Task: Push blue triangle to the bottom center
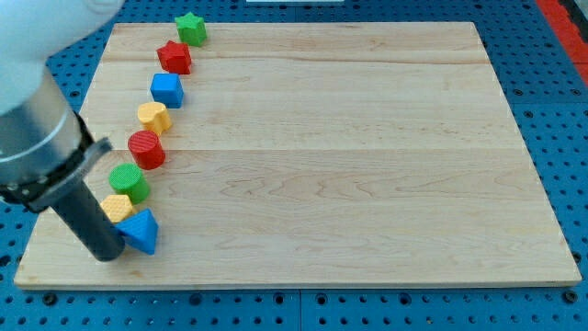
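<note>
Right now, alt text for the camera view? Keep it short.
My tip rests against the view's left side of the blue triangle at the wooden board's bottom left. Seven more blocks curve up the left edge to a green star at the top.

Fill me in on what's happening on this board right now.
My tip sits at the board's bottom-left corner, right against the left side of the blue triangle, set to push it rightward toward the bottom center. The triangle is the lowest of a curved line of blocks along the wooden board's left side, with a yellow block touching it from above. It has not reached the bottom center yet.
</note>
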`<state>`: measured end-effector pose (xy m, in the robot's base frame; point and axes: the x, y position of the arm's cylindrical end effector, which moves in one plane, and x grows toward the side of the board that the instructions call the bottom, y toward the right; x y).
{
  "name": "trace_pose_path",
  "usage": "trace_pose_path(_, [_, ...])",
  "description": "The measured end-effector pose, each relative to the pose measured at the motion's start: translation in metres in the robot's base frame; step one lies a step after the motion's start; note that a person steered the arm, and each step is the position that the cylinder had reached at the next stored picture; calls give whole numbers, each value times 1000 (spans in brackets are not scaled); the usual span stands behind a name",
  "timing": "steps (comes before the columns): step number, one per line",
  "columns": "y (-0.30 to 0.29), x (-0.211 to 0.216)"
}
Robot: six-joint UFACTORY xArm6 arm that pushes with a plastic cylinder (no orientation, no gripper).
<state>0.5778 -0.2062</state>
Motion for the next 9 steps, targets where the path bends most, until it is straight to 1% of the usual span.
trace_pose_path(1, [-19,-14])
trace_pose_path(2, [-7,-18])
trace_pose_path(3, [41,-17])
trace_pose_path(4, [74,-17])
trace_pose_path(5, [91,-17])
trace_pose_path(6, [92,-12])
trace_pose_path(7, [88,3])
trace_pose_path(8, [114,0])
trace_pose_path(9, [170,-4])
